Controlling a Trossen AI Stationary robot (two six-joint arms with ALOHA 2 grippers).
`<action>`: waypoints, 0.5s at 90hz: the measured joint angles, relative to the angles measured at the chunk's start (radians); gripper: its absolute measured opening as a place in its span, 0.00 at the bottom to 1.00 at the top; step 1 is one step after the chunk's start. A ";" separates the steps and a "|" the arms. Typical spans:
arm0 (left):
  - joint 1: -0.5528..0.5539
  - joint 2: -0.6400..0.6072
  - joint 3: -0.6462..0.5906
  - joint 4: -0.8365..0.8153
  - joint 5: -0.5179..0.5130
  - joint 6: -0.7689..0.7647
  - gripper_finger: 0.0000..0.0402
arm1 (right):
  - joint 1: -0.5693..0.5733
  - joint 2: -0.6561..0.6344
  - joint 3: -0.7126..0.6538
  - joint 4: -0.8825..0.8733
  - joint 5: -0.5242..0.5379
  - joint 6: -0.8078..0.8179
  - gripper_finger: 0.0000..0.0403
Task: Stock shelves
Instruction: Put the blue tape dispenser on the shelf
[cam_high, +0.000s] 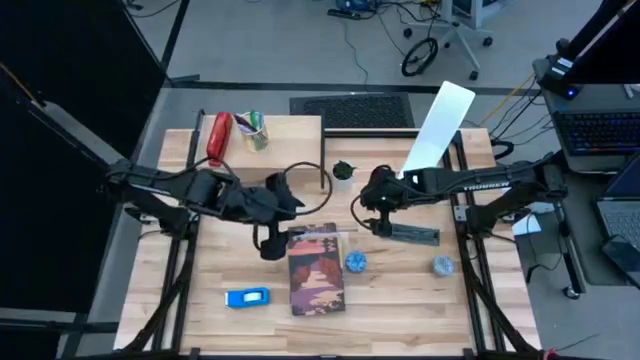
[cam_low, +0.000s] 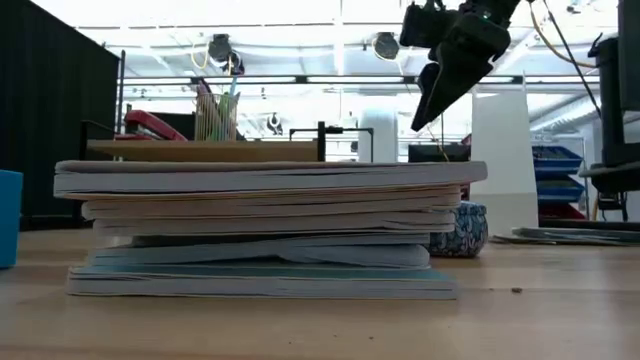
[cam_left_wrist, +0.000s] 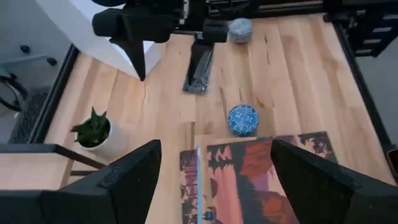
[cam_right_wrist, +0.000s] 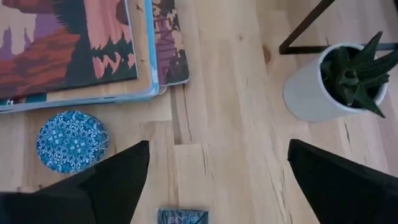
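1. The left gripper (cam_high: 270, 247) hangs over the worktop (cam_high: 400, 290) near its centre, just at the 11 o'clock corner of the stack of books (cam_high: 317, 270). In the left wrist view its fingers (cam_left_wrist: 127, 180) are spread wide with nothing between them.
2. The right gripper (cam_high: 381, 226) is above the worktop at 3 o'clock from the left gripper, raised clear of the surface in the low view (cam_low: 430, 105). Its fingers (cam_right_wrist: 112, 177) stand spread apart and empty in the right wrist view.
3. The wooden shelf (cam_high: 290, 135) on black legs stands at the 11 o'clock part of the worktop. On it lie a red stapler (cam_high: 218, 137) and a cup of pens (cam_high: 254, 132).
4. The white file holder (cam_high: 438, 127) lies tilted at the 1 o'clock part of the worktop, beside the right arm.
5. The stack of books sits at 6 o'clock of centre, its top cover showing a red and orange landscape. In the low view the stack (cam_low: 265, 225) is several volumes high.
6. A small potted plant (cam_high: 343, 173) in a white pot stands between the two grippers, toward 12 o'clock.
7. A blue patterned tin (cam_high: 356, 263) lies just at 3 o'clock of the books; a second, greyer tin (cam_high: 443, 266) lies farther toward 3 o'clock.
8. A dark flat pack (cam_high: 412, 234) lies directly under the right gripper's area.
9. A blue box (cam_high: 247, 297) rests at 9 o'clock of the books.
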 joint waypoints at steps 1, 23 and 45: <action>0.000 0.000 0.000 0.000 0.000 -0.008 0.73 | 0.000 0.000 0.000 -0.002 0.000 0.000 0.90; -0.041 0.000 -0.001 -0.194 0.035 -0.182 0.73 | 0.000 0.000 0.000 -0.025 -0.001 0.003 0.90; -0.119 0.015 -0.052 -0.303 0.113 -0.466 0.73 | -0.001 0.000 0.000 -0.026 -0.001 -0.005 0.90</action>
